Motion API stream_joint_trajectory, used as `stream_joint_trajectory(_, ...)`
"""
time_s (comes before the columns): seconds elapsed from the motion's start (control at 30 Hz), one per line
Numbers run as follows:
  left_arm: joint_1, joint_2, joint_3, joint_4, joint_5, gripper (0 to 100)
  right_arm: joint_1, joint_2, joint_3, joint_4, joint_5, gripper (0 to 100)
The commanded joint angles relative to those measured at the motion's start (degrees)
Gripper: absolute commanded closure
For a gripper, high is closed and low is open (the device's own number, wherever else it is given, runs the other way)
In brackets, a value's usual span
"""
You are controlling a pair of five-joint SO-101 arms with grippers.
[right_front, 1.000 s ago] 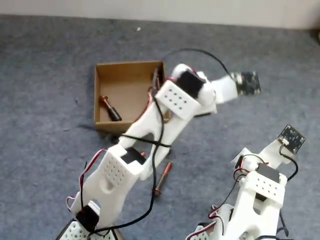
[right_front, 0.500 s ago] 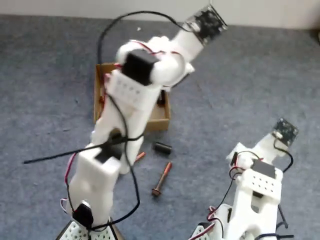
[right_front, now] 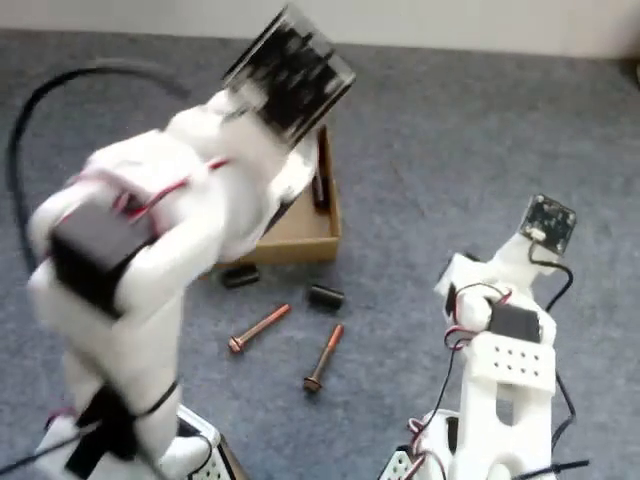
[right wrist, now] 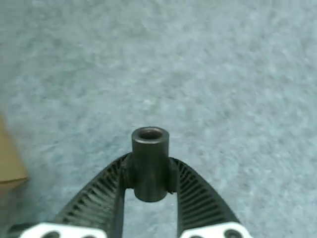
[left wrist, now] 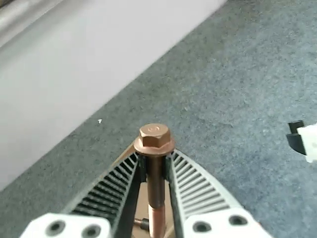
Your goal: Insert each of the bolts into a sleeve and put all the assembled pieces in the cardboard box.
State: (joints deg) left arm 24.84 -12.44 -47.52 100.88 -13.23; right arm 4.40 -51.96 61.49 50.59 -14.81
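2 loads clamped: grips copper hex-head metal bolt (left wrist: 155, 141) in left gripper (left wrist: 155, 154), dark cylindrical metal sleeve (right wrist: 150, 153) in right gripper (right wrist: 150, 172). Shows 2 loose bolts (right_front: 259, 328) (right_front: 324, 357), 2 loose sleeves (right_front: 325, 297) (right_front: 240, 277) at 6 o'clock from brown cardboard box (right_front: 305, 240).

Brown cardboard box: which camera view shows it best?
High view: the brown cardboard box shows its front and side walls, the left arm covering the rest. Right wrist view catches one corner; left wrist view faces grey carpet and wall.

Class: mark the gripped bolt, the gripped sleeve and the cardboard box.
bolt (left wrist: 155, 138): left wrist view, hexagonal head.
sleeve (right wrist: 149, 166): right wrist view, outer wall.
cardboard box (right_front: 300, 245): high view, near wall.
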Motion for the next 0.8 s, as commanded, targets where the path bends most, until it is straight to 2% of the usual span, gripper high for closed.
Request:
stream_joint_trajectory(0.0, -0.84, -12.97, 8.66, 0.00, 0.70, 99, -4.35, -10.68, -3.21, 2.33, -0.44, 99.4)
stream_joint_trajectory(0.23, -1.10, -26.15, 19.47, -0.09, 1.05, 99, -12.09, -31.78, 1.36, 2.42, -0.26, 99.4)
stream_joint_trajectory(0.33, -4.18, -31.60, 24.57, -1.85, 1.67, 99, -14.55, -39.34, 4.79, 2.42, -0.18, 99.4)
stream_joint_trajectory(0.53, -9.98, -45.49, 40.04, -8.70, 10.64, 99, -18.59, -53.23, 11.65, 2.42, 0.00, 99.4)
stream_joint_trajectory(0.77, -10.51, -66.59, 63.34, -23.30, 14.77, 99, -23.43, -52.88, 14.20, 2.33, 0.00, 99.4)
